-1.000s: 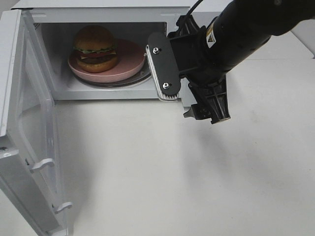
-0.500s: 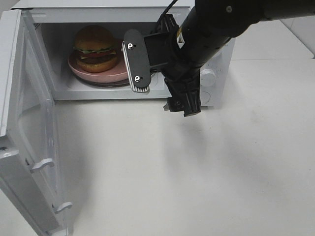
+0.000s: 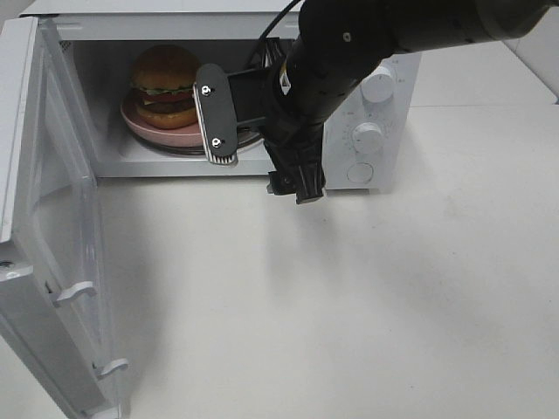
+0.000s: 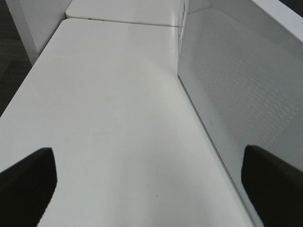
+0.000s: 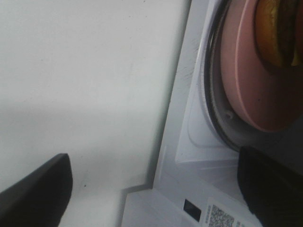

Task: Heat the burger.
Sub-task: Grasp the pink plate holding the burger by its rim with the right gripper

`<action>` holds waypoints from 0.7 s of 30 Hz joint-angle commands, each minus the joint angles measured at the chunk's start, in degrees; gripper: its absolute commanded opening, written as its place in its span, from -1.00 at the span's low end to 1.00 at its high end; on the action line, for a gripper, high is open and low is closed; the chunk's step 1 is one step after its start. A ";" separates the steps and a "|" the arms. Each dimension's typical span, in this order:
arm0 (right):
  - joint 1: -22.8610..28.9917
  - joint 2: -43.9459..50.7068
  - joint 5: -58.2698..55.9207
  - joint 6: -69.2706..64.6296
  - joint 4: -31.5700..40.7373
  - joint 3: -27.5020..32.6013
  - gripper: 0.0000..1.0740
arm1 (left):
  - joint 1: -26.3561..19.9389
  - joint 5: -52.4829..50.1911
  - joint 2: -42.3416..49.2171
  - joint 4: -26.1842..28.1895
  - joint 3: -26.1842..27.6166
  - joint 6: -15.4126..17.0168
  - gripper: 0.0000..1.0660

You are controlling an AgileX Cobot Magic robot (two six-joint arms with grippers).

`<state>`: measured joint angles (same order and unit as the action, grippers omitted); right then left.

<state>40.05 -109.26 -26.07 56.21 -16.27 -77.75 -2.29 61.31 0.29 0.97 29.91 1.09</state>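
Observation:
The burger (image 3: 168, 84), with its golden bun, lettuce and dark patty, sits on a round pink plate (image 3: 229, 117) on the turntable inside the open microwave (image 3: 210, 24). My right gripper (image 3: 258, 148) hangs open and empty in front of the cavity mouth, one finger (image 3: 217, 113) near the plate's right edge and the other lower, by the front wall. The right wrist view shows the plate (image 5: 251, 85) and the burger's edge (image 5: 279, 28) beyond the open right gripper (image 5: 151, 189). My left gripper (image 4: 151, 189) is open and empty over the table, beside the door's mesh (image 4: 236, 85).
The microwave door (image 3: 52, 218) stands swung wide open on the left, reaching to the table's front. The control panel with round knobs (image 3: 369, 138) is at the right of the cavity. White table (image 3: 349, 305) lies in front.
My right arm has swung left across the microwave front, uncovering the control panel; the open gripper now sits before the cavity. The burger and plate have not moved.

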 commanded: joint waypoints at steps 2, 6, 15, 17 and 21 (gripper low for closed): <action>0.11 -2.06 2.29 -0.69 -0.40 -2.23 0.67 | 0.06 -0.06 1.03 0.17 -0.23 -0.11 0.83; 0.11 -3.95 2.29 -0.69 -0.40 -3.72 0.67 | 0.06 -0.06 1.03 0.17 -0.23 -0.11 0.83; 0.17 -10.26 2.64 -0.69 0.11 -10.03 0.63 | 0.06 -0.06 1.03 0.17 -0.23 -0.11 0.83; 0.29 -10.89 2.64 -0.74 0.63 -10.83 0.62 | 0.06 -0.06 1.03 0.17 -0.23 -0.11 0.83; 0.80 -14.04 2.12 -1.72 0.57 -14.61 0.59 | 0.06 -0.06 1.03 0.17 -0.23 -0.11 0.83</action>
<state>40.57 -121.75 -23.55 55.52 -15.99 -90.41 -2.29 61.31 0.29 0.97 29.91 1.09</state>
